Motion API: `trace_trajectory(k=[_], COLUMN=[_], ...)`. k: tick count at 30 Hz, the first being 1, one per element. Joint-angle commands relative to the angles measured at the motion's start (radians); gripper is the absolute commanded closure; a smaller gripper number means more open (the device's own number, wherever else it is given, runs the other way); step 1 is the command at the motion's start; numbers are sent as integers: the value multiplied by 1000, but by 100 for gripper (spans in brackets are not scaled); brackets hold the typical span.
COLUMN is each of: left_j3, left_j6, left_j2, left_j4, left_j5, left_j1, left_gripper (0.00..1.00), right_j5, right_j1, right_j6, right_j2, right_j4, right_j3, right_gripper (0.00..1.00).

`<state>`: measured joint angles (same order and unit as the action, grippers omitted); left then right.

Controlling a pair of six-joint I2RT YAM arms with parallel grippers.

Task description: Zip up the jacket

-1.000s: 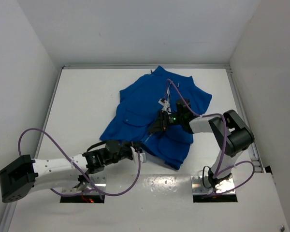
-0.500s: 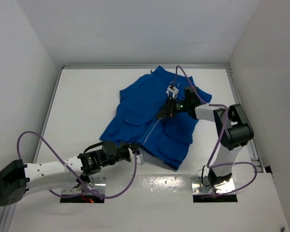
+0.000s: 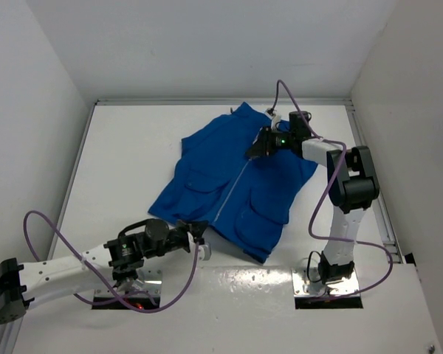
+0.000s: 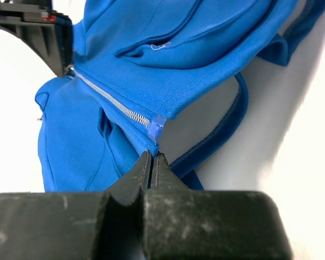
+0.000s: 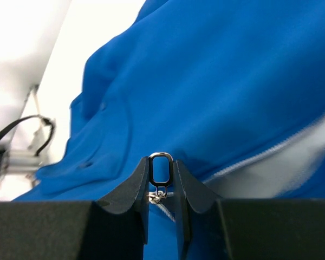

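The right gripper point(image 5: 161, 161) has its fingers drawn in close, pinching the small silver metal pull ring point(image 5: 161, 169) upright between them. Around it spreads the bright blue sleeveless fabric jacket point(image 3: 207, 155), lying flat on the white table point(image 3: 133, 147), collar at the far side and hem toward the arms. Just past the pull, on the collar side, a wedge of white lining point(image 5: 292, 157) shows where the front is not yet joined.

The white-and-silver zipper point(image 3: 232, 188) runs as a long diagonal from the near hem up to that pull, so the line of travel points away from the arm bases toward the collar. By my reading, only a short run is left, and the right arm is the one placed for it.

At the other end, the left gripper point(image 4: 152, 158) is pressed fully together on the hem fabric directly below the zipper's bottom stop. It looks to be anchoring that end so the track stays taut.
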<state>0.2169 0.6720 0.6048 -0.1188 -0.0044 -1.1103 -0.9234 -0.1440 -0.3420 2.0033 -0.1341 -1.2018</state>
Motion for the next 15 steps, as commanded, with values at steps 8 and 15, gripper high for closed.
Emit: trace_trajectory(k=[8,15], left_j3=[13,13], left_j6=[17,58], left_j2=[-83,-160], left_j4=[125,200], left_j5=[58,95], left_j1=[-36,-36], left_gripper=[100,100], right_j5=[144,213], right_j1=[78,129], right_j6=[106,120], right_j2=[97,183], right_j4=[-12,5], right_j3=[-206,-376], right_gripper=[100,100])
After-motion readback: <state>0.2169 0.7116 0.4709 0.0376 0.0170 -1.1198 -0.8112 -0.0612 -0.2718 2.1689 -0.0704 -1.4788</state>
